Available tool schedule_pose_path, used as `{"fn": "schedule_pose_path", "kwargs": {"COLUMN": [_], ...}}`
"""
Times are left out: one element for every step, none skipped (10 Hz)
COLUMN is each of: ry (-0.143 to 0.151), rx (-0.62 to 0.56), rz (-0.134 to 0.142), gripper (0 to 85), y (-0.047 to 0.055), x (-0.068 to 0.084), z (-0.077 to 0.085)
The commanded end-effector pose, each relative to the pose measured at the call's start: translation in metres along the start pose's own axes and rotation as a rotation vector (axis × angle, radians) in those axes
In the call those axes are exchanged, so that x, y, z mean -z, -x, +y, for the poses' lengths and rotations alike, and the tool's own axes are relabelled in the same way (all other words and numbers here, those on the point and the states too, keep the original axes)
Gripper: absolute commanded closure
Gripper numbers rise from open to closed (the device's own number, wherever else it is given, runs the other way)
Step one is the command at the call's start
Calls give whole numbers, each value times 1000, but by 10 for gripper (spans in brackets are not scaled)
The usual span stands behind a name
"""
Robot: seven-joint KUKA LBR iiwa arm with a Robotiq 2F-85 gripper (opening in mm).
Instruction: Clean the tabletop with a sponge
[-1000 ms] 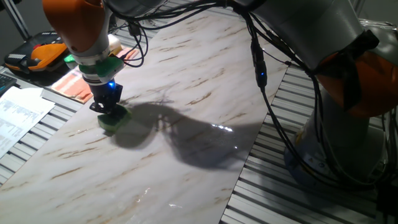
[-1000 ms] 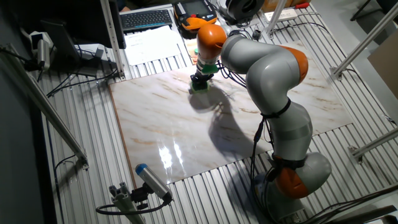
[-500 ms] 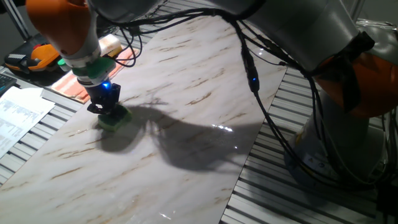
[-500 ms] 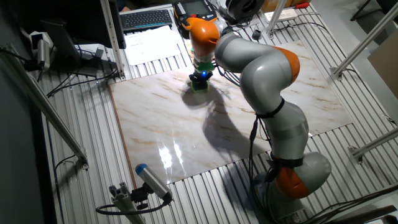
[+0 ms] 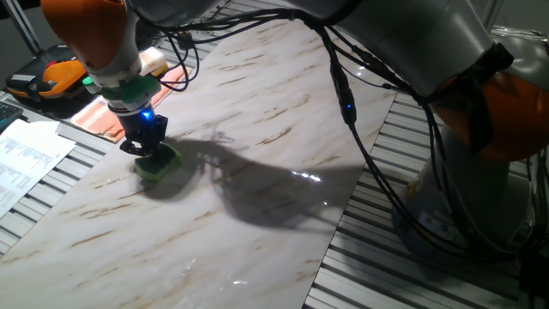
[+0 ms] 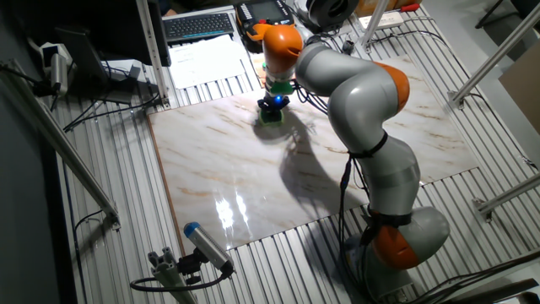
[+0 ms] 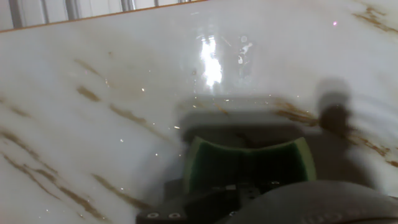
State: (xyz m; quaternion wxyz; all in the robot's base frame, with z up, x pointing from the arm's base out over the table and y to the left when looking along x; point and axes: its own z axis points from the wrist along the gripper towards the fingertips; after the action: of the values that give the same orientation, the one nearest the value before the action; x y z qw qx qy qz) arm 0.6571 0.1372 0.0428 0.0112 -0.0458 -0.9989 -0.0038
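- one arm is at work, its tool (image 5: 147,152) closed on the green sponge (image 5: 159,166) and pressing it flat against the white marble worktop (image 5: 283,146).
- the sponge sits near the worktop's edge on the side closest to the orange cloth (image 5: 110,118) and the papers (image 5: 26,161); the other fixed view places it by the edge nearest the keyboard (image 6: 199,25).
- the hand view shows the sponge's green face just ahead of the tool body, resting on the glossy slab; the fingers themselves are blurred there.
- step in hand, as i judge it: wiping, with the sponge already in contact.
- most of the slab lies toward the robot's base, so the next move likely calls for a steady sweep that way, keeping downward pressure and the sponge flat.
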Motion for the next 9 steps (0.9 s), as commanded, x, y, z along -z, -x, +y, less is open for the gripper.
{"fn": "schedule_pose_path", "kwargs": {"ry": [-18, -10, -1, -2, -2, -2, -7, -10, -10], "rx": [32, 54, 59, 49, 28, 12, 6, 5, 6], "rz": [-27, -29, -26, -23, -12, -7, -9, -13, -14], "gripper": [850, 850, 850, 850, 850, 850, 850, 850, 850], "y": [0, 0, 0, 0, 0, 0, 0, 0, 0], "x": [0, 0, 0, 0, 0, 0, 0, 0, 0], "z": [0, 0, 0, 0, 0, 0, 0, 0, 0]}}
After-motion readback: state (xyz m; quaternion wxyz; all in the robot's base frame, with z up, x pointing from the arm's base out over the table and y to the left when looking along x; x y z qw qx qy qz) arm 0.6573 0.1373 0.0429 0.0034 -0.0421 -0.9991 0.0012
